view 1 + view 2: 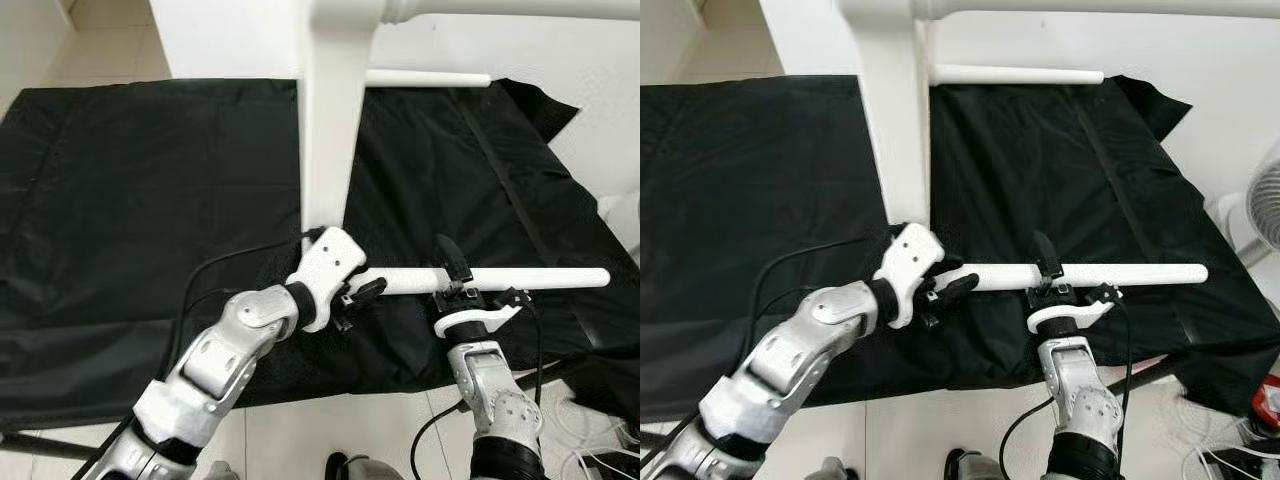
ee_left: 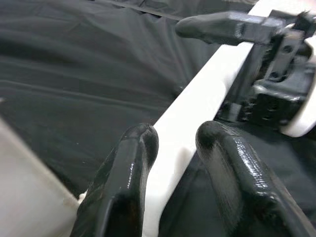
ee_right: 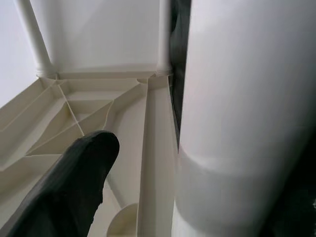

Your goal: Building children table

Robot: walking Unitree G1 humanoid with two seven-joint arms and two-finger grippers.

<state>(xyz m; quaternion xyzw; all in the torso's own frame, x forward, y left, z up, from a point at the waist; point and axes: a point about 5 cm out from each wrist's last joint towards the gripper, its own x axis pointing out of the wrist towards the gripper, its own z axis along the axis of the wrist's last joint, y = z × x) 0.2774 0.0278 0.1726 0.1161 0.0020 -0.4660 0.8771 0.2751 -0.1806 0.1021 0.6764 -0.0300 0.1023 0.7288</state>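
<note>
Over the black cloth (image 1: 120, 200), a white table leg (image 1: 520, 279) is held level, clamped by left gripper (image 1: 358, 294) at its near end, with right gripper (image 1: 452, 272) open around it mid-length. Alignment with the upturned table (image 1: 330, 110) is best kept square. Open room lies rightward.

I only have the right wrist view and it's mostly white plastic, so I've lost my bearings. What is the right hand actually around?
Observer: A loose white leg, lying level over the black cloth. The right hand is open around it near its middle.
Operator: And the left hand?
Observer: The left hand grips the same leg at its end, fingers on either side.
Operator: What's near that end?
Observer: The table's upright white post, just behind the left hand.
</note>
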